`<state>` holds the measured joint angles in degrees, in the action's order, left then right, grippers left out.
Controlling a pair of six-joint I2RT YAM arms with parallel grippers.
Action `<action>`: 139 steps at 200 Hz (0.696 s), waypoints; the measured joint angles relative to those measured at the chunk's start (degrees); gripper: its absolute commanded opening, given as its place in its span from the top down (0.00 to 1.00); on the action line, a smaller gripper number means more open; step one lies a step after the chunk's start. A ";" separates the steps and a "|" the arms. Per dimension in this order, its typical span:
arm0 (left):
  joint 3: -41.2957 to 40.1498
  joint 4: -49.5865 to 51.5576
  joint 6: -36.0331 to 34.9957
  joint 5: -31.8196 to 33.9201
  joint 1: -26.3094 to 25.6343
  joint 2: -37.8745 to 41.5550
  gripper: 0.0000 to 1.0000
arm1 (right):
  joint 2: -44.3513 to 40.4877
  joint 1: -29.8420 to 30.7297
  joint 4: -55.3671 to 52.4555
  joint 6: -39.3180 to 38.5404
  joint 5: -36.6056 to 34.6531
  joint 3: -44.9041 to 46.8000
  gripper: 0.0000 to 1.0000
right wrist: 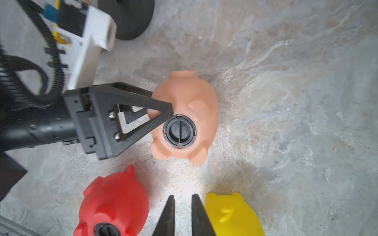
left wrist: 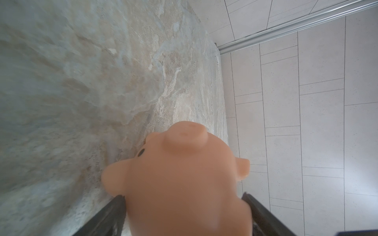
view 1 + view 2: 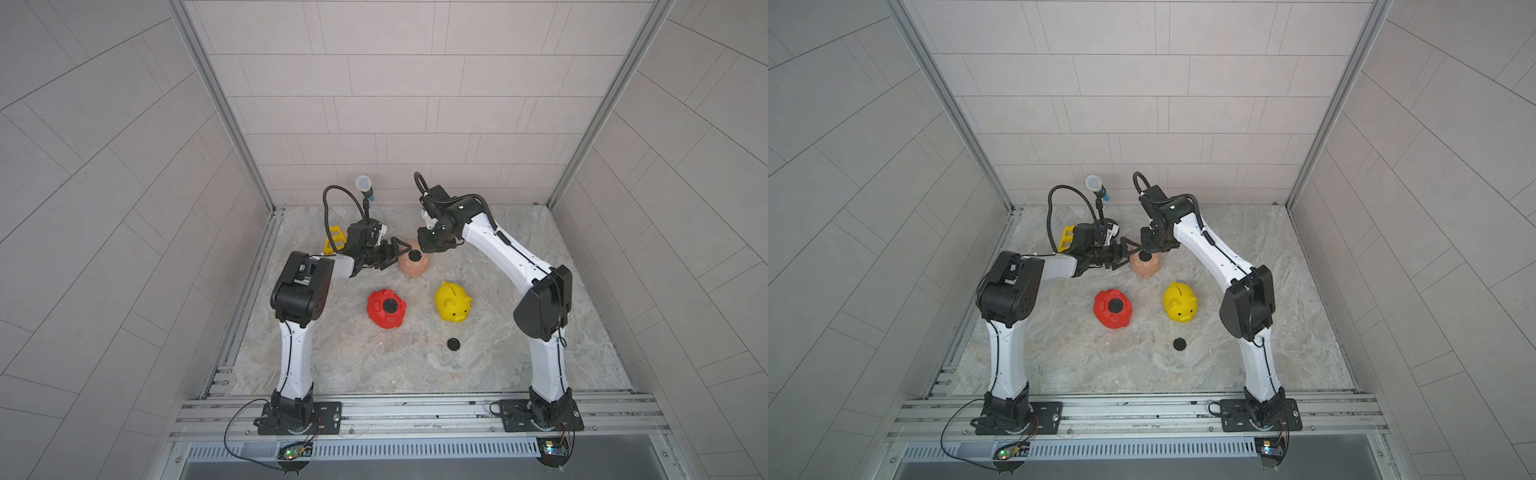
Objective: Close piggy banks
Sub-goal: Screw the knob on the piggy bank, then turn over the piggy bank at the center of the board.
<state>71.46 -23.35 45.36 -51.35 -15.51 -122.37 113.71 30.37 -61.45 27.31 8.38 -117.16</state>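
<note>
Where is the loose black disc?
In both top views the black disc lies on the table, just in front of the yellow pig, nearer the right arm.

Bright even light, soft shadows; peach-pink pig (image 2: 184, 179) blurred at left wrist.

Peach-pink piggy bank (image 2: 180, 183), gripped by end effector (image 2: 182, 195)

Both top views look steeply down from high in front over the whole tabletop (image 3: 353, 365). Both wrist views sit close, sharing the peach-pink piggy bank (image 1: 184, 92).
</note>
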 measured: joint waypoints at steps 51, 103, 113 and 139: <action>0.00 0.28 -0.22 0.28 0.00 0.17 0.09 | -20.72 0.00 5.84 -3.30 -2.08 17.79 0.75; 0.00 2.25 -1.01 1.38 -0.02 1.14 0.08 | -45.57 0.00 15.56 -9.20 -3.61 39.80 0.51; -0.02 2.82 -1.31 1.57 0.00 1.46 0.08 | -50.14 0.00 17.57 -10.38 -4.11 43.36 0.40; -0.22 5.09 -1.84 2.75 -0.02 2.93 0.08 | -60.35 -0.02 21.99 -13.03 -5.95 50.95 0.21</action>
<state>71.24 -18.26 43.53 -48.60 -15.53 -119.44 53.36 30.35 -39.46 14.28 2.44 -66.22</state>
